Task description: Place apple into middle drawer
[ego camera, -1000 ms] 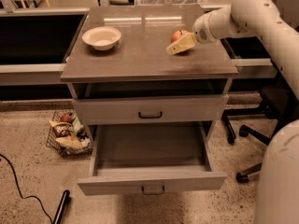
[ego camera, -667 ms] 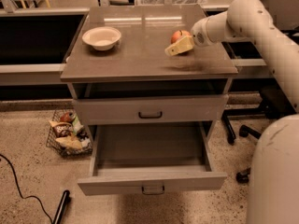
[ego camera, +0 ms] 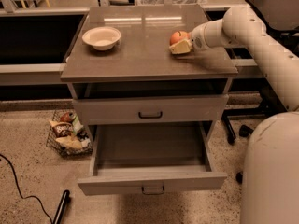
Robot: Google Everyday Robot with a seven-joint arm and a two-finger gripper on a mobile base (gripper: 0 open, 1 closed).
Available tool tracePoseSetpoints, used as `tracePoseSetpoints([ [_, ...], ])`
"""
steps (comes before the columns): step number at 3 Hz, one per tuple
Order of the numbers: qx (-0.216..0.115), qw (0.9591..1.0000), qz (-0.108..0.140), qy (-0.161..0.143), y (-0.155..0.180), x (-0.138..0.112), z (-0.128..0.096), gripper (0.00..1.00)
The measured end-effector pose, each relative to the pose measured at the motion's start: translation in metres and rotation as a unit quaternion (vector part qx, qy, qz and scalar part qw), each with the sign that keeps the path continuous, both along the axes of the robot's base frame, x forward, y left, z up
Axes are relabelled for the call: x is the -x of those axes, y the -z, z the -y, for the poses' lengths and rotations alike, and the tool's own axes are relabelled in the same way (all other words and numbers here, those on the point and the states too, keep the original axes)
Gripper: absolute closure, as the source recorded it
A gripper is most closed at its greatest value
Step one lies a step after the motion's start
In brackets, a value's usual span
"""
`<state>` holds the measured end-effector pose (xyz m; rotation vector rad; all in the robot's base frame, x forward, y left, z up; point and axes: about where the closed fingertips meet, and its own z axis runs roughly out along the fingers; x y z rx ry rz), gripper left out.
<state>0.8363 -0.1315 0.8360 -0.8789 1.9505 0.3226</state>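
The apple (ego camera: 177, 36), red-orange with a short dark stem, sits on the cabinet top (ego camera: 140, 55) at its right side. My gripper (ego camera: 181, 46) reaches in from the right on the white arm (ego camera: 233, 29) and is right against the apple's front-right side, low on the top. The middle drawer (ego camera: 152, 181) is pulled out wide below, and its plain box interior holds nothing. It lies well below and in front of the apple.
A white bowl (ego camera: 102, 37) stands on the left of the cabinet top. The upper drawer front with the black handle (ego camera: 150, 114) is closed. A wire basket of snacks (ego camera: 65, 134) sits on the floor at left. A cable (ego camera: 18, 181) and black office chairs (ego camera: 275, 3) are nearby.
The gripper stays beside the apple, almost in the same spot. The arm behind it has swung and lowered a little. The apple and the drawer have not moved.
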Motion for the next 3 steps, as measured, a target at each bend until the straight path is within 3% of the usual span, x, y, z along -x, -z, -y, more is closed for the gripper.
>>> tracePoseSetpoints([
  [1, -0.008, 0.9997, 0.022, -0.002, -0.008, 0.003, 0.002, 0.66],
  [2, -0.011, 0.9978, 0.052, -0.039, -0.037, 0.044, -0.001, 0.89],
  [3, 0.002, 0.9939, 0.053, -0.097, -0.06, 0.106, -0.014, 1.0],
])
